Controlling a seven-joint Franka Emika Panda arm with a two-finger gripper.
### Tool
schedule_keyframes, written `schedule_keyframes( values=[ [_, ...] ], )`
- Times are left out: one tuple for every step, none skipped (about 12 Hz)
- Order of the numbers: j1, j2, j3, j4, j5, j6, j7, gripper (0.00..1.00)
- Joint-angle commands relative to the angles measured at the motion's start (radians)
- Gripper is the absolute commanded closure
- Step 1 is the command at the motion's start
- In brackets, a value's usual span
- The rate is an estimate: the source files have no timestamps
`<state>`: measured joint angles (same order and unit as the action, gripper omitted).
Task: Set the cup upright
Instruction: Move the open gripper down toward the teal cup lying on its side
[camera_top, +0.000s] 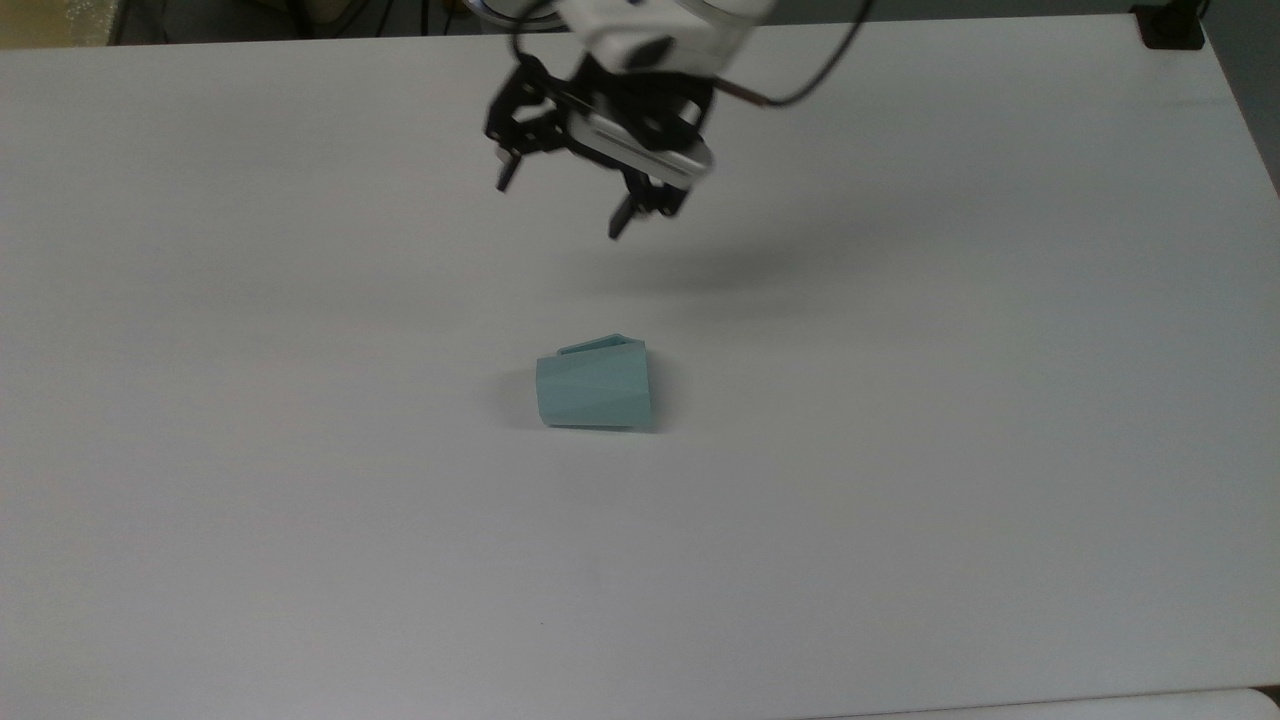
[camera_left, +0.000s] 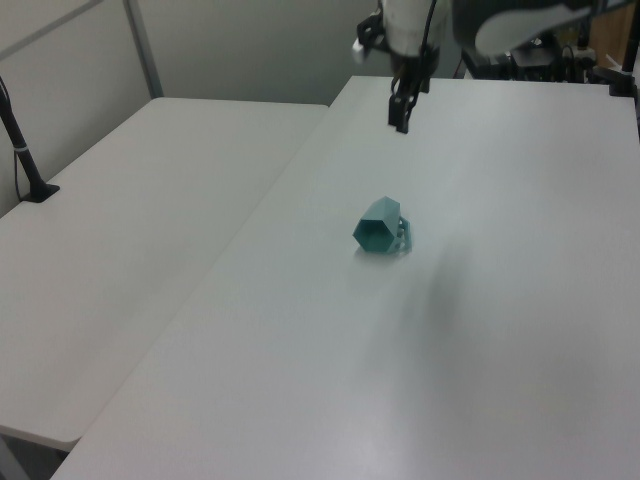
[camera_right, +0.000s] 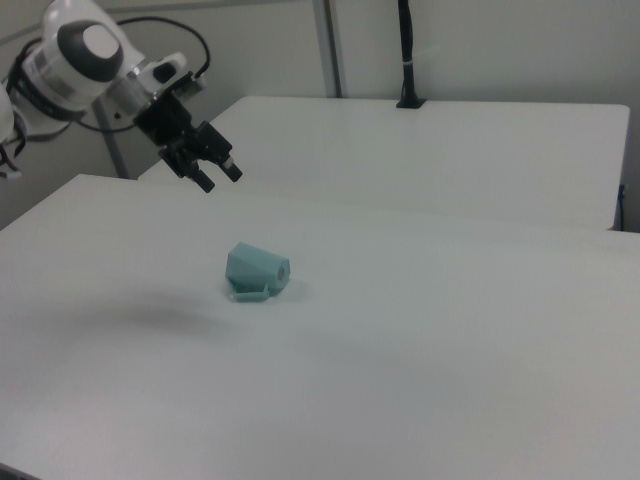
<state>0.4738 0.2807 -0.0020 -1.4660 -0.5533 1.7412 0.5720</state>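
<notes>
A plain white worktop (camera_top: 900, 500) fills a partitioned lab space, with a second white table (camera_left: 150, 200) butted against it and a black post (camera_right: 405, 50) rising at that table's far edge. Near the middle of the worktop lies the cup (camera_top: 594, 389), pale teal and faceted, tipped on its side. In the top view its wider rim points to the top view's right, its narrower base to the top view's left, and its small angular handle (camera_top: 598, 345) lies along the side nearest the arm. The left view looks onto one polygonal end (camera_left: 372, 234); whether that end is the mouth or the base cannot be told.

Above and well apart from the cup hangs the hand (camera_top: 565, 205), its two dark fingers spread wide and pointing down, nothing between them. A cable (camera_top: 800, 80) loops off the white wrist.

The job looks barely begun: the cup is untouched and the hand is not yet over it. The cup appears to be light, rigid plastic, likely to skid or roll on the smooth worktop if nudged off-centre. Its flat facets offer better purchase than a round wall; a pinch across two opposite faces near the rim, or on the rim wall itself, seems the soundest hold before tilting it onto its base.
</notes>
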Motion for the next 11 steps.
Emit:
schedule_keyframes(
  values=[
    [0.031,0.101,0.086,-0.008,-0.240,0.058,0.191,0.00],
    [0.045,0.130,0.094,-0.007,-0.288,0.058,0.210,0.00],
    [0.064,0.153,0.093,-0.007,-0.296,0.054,0.212,0.00],
    [0.074,0.173,0.093,-0.005,-0.304,0.054,0.212,0.00],
    [0.080,0.187,0.094,-0.004,-0.309,0.055,0.215,0.00],
    [0.082,0.211,0.094,0.003,-0.310,0.055,0.218,0.00],
    [0.083,0.233,0.096,0.003,-0.321,0.054,0.220,0.00],
    [0.094,0.260,0.096,0.003,-0.332,0.055,0.232,0.00],
    [0.092,0.281,0.096,0.003,-0.342,0.058,0.236,0.00],
    [0.088,0.299,0.096,0.003,-0.347,0.060,0.236,0.00],
    [0.083,0.313,0.096,0.003,-0.350,0.061,0.236,0.00]
  ],
)
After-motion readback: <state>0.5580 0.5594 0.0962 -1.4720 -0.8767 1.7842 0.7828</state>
